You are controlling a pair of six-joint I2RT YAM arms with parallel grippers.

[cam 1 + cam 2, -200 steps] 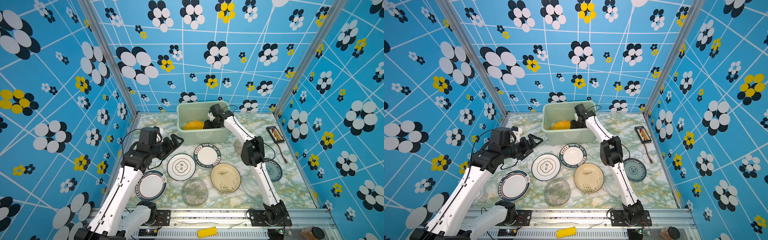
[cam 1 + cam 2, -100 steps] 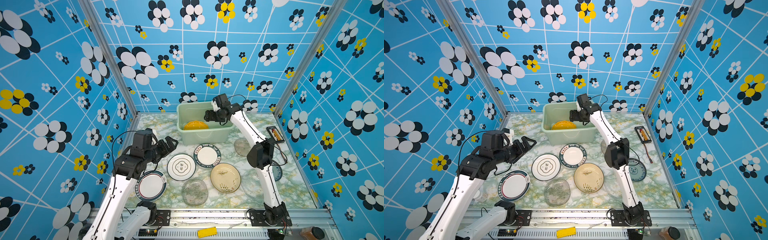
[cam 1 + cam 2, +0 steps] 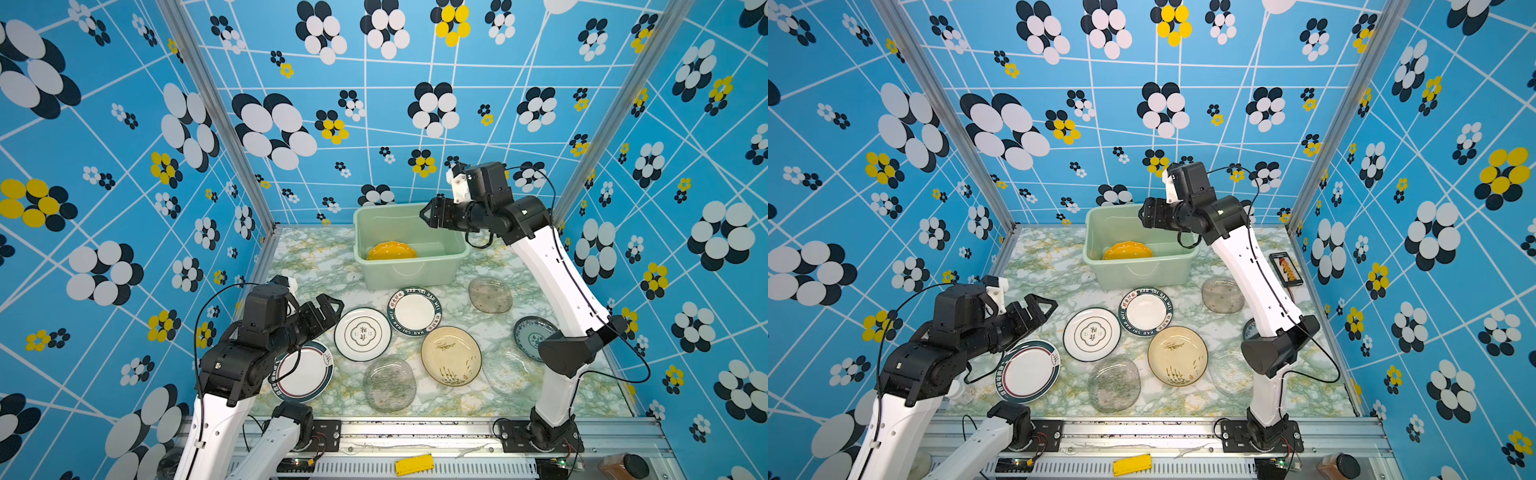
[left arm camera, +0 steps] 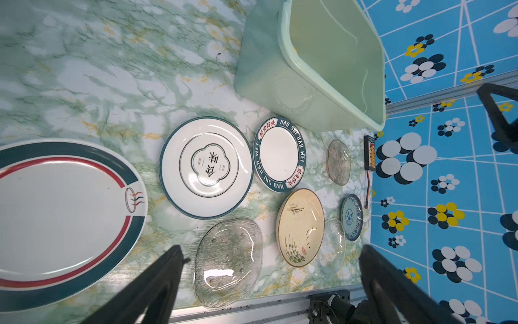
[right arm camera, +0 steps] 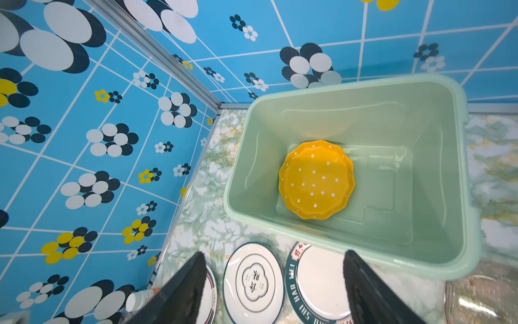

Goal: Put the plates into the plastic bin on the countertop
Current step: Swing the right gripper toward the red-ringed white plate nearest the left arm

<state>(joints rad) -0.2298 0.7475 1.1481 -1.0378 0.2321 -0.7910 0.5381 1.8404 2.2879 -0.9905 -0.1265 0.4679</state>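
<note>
One yellow plate lies inside the mint plastic bin, upper centre in both top views. Eight more plates are spread on the marble tabletop below it. Right pincer hovers over the bin, jaws wide, empty. Left pincer, lower left, gapes wide, empty.

mint-green bin, yellow plate — white-dotted, marbled countertop

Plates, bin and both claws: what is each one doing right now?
Bin: upright on the countertop, one plate inside.
Yellow plate: lying in the bin.
Other plates: flat on the countertop, outside the bin.
Left gripper: open, empty, above the countertop.
Right gripper: open, empty, above the bin.
</note>
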